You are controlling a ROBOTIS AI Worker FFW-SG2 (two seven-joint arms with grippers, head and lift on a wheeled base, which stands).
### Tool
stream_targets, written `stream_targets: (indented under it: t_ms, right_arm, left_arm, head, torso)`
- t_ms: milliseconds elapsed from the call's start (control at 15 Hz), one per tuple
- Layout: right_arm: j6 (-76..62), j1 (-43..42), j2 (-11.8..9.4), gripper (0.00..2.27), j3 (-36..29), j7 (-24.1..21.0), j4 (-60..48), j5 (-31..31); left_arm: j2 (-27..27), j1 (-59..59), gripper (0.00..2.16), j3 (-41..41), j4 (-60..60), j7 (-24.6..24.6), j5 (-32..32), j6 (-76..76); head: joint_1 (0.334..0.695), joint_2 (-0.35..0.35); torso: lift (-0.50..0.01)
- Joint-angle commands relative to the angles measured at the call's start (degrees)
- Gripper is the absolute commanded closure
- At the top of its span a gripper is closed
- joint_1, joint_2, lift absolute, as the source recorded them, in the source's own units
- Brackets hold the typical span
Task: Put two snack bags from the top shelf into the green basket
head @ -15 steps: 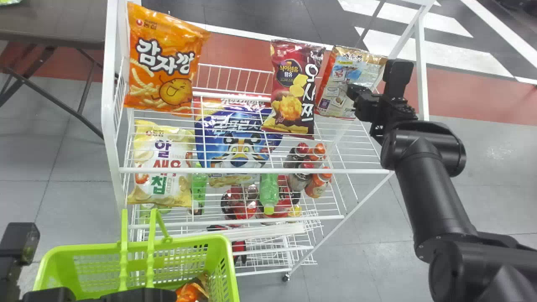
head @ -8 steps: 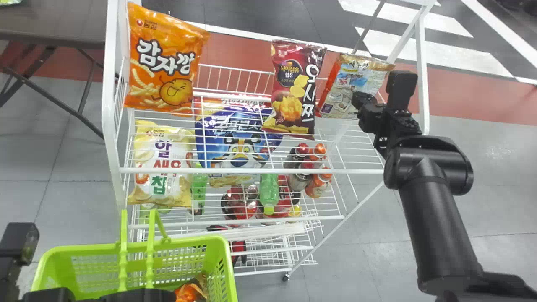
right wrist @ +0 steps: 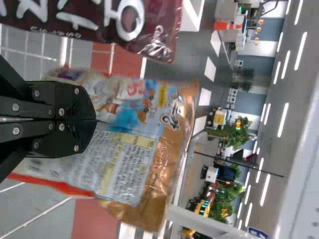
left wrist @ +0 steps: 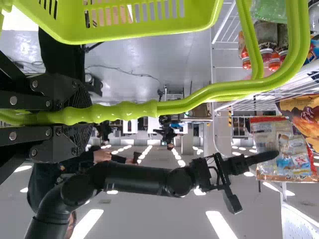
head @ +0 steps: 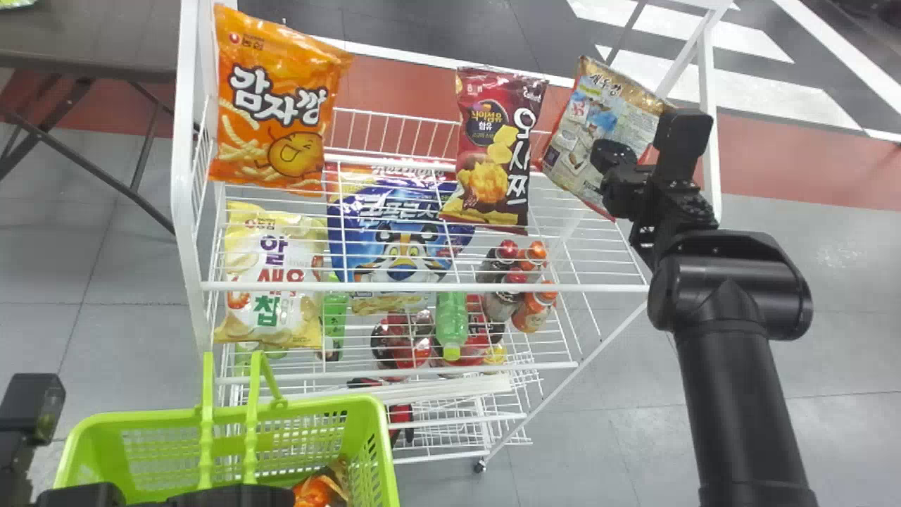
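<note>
In the head view my right gripper (head: 608, 171) is shut on a silver-and-gold snack bag (head: 598, 113), tilted at the top shelf's right end. The right wrist view shows the closed gripper (right wrist: 94, 120) pinching this bag's printed face (right wrist: 130, 162). My left gripper (head: 232, 496) is at the head view's bottom edge, by the green basket (head: 144, 417). Seen from the left wrist, the left gripper (left wrist: 82, 117) is shut on the basket's handle (left wrist: 194, 101). An orange-toned bag (head: 318, 490) lies in the basket. An orange bag (head: 271, 113) and a dark red bag (head: 493, 148) stand on the top shelf.
A white wire rack (head: 422, 286) holds a blue bag (head: 401, 243) and a pale yellow bag (head: 271, 282). Bottles (head: 452, 324) stand lower down. White posts (head: 707, 120) rise beside the right gripper. A dark table (head: 91, 42) stands at the far left.
The silver-and-gold bag first shifted slightly right, then tilted clockwise, its lower right corner swinging down. My right gripper moved a little right in the head view. The basket stayed practically where it was.
</note>
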Motion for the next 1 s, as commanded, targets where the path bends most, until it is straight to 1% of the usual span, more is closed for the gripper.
stream_targets:
  t_ms: [0,333,533,800,933]
  right_arm:
    - [4.1,2.2,0.7,2.19,0.0,-0.5,-6.5,0.4]
    - [17.1,9.1,2.6,2.19,0.0,-1.2,-24.3,0.4]
    - [25.4,14.6,3.0,2.19,-0.5,-1.3,-35.7,-0.4]
    - [32.3,20.5,3.3,2.19,0.6,-1.3,-46.5,-1.7]
    - [38.8,22.4,3.3,2.19,1.0,-1.0,-51.2,-4.3]
  left_arm:
    - [0.0,0.1,2.15,0.2,0.0,0.0,0.0,0.4]
    - [0.0,0.1,2.15,0.2,0.1,-0.1,0.0,0.4]
    - [0.0,0.1,2.15,0.2,0.4,-0.1,0.1,0.4]
    - [-0.2,0.1,2.15,0.0,0.5,-0.2,0.0,0.4]
    - [-0.2,0.2,2.15,0.0,0.7,-0.3,0.1,0.4]
  head:
    - [0.695,-0.350]
    - [0.695,-0.350]
    - [0.695,-0.350]
    - [0.695,-0.350]
    - [0.695,-0.350]
  torso:
    - [-0.001]
    - [-0.001]
    - [-0.001]
    - [-0.001]
    - [-0.001]
